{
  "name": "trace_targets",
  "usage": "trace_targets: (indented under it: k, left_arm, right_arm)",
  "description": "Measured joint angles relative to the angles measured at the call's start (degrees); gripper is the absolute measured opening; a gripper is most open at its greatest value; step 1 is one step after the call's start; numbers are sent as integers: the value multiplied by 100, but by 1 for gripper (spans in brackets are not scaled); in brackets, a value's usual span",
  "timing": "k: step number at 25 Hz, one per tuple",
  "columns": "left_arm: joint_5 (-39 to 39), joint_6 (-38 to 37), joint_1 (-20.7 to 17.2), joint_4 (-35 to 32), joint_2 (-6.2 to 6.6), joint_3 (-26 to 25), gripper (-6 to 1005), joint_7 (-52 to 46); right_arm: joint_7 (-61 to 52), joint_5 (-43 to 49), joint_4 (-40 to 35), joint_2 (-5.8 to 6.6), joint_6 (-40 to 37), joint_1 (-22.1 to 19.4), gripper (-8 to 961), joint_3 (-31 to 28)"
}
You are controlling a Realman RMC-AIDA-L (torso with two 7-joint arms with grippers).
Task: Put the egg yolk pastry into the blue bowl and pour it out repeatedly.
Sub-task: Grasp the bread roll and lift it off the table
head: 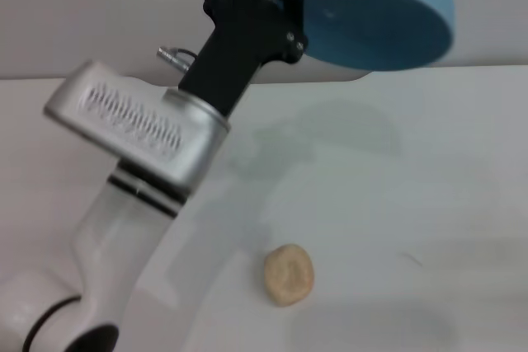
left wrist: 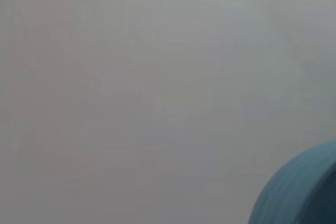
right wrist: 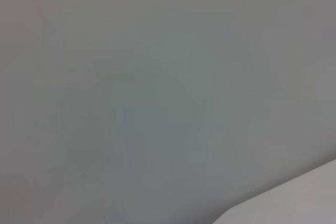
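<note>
Soft even light, faint shadows on the table [head: 429,204], slight blur.

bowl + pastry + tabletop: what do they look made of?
Blue bowl, held tipped in the air by the left gripper: looks like smooth plastic or glazed ceramic, with an even light-blue colour and a soft sheen; I cannot tell which. Egg yolk pastry: baked dough or a foam replica, matte tan with a creased top. Table: white laminate-like surface, flat with a dull finish.

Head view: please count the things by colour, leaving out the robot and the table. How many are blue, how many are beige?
Blue: 1, the blue bowl, held tipped in the air by the left gripper.
Beige: 1, the egg yolk pastry, lying on the table.
Total: 2.
</note>
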State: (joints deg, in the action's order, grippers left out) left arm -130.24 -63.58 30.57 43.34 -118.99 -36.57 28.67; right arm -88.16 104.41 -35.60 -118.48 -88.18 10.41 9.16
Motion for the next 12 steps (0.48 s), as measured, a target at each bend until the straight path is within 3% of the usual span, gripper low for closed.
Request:
trace_targets:
  k: [1, 2, 8, 12]
  left_arm:
    - [34, 744, -17, 254, 22, -395, 9, 14]
    - [34, 744, -17, 254, 22, -395, 9, 14]
    - [25, 4044, 107, 907, 65, -2288, 9, 56]
    - [-2, 5427, 346, 958, 84, -3236, 8, 188]
  right_arm:
    - [-4, 16, 0, 2, -9, 39, 448, 105]
    - [-4, 16, 0, 2, -9, 39, 448, 105]
    - [-8, 78, 1, 1, 59, 180, 448, 869]
    - [3, 369, -1, 0, 158, 365, 448, 1142]
